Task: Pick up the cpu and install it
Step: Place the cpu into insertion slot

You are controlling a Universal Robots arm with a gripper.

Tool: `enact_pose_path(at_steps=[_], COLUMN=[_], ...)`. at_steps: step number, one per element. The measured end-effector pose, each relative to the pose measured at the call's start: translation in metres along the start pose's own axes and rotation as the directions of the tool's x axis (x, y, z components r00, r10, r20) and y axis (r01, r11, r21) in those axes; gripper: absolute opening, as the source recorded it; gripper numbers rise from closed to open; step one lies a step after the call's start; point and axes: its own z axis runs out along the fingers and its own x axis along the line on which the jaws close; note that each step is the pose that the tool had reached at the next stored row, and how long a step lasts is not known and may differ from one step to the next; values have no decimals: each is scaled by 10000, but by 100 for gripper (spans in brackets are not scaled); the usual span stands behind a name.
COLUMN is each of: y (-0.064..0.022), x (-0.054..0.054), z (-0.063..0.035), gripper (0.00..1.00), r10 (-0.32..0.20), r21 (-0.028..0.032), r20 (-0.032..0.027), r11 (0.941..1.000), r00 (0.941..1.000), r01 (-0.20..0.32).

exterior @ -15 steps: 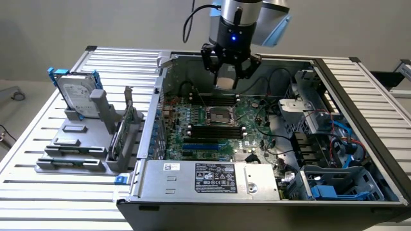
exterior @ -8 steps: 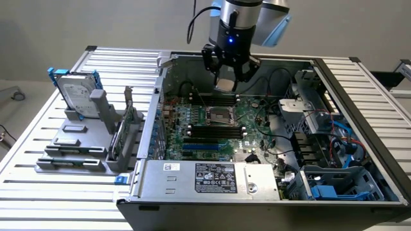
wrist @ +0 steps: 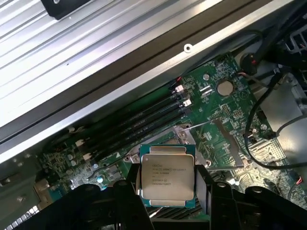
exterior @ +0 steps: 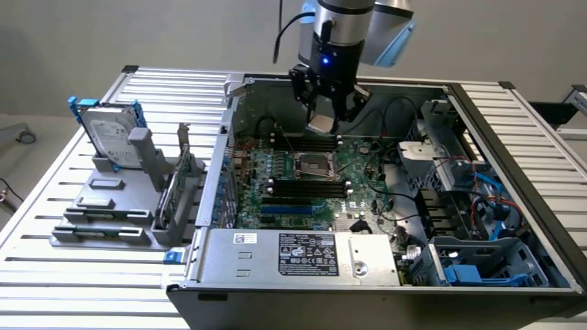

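Note:
The cpu [wrist: 167, 176] is a small flat square chip with a silvery printed top. It sits level between the two black fingers [wrist: 128, 194] of my gripper [wrist: 168, 196], which is shut on its sides. In the exterior view the gripper [exterior: 326, 121] hangs inside the open computer case [exterior: 229, 137] with the cpu [exterior: 322, 125] at its tip, over the far part of the green motherboard [exterior: 358, 172]. The cpu is held above the board, apart from it. The metal-framed socket [exterior: 312, 163] lies nearer the camera than the gripper. In the wrist view, part of the socket frame [wrist: 184, 133] shows just beyond the chip.
Black memory sticks [exterior: 307, 185] flank the socket and appear again as memory sticks [wrist: 139, 122]. At the exterior view's left, a hard drive [exterior: 112, 137] with blue rails stands in a grey fixture [exterior: 101, 206]. The power supply [exterior: 293, 254] closes the case's near side. Cables [exterior: 403, 199] and drive bays fill its right.

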Motion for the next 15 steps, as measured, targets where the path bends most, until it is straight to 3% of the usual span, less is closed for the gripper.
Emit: enact_pose_path(at_steps=[4,8,12,15], y=[-2,-3,-5,-6], x=[-1,-3,-4,-5], z=[29,58,87,108], gripper=[55,55,55,55], r10=[728,1441,2153,2682], r21=[-37,-76,-117,-149], r20=[37,72,103,125], r11=[9973,9895,9765,9633], r00=[9973,9895,9765,9633], r01=[-728,-1440,-2151,-2680])
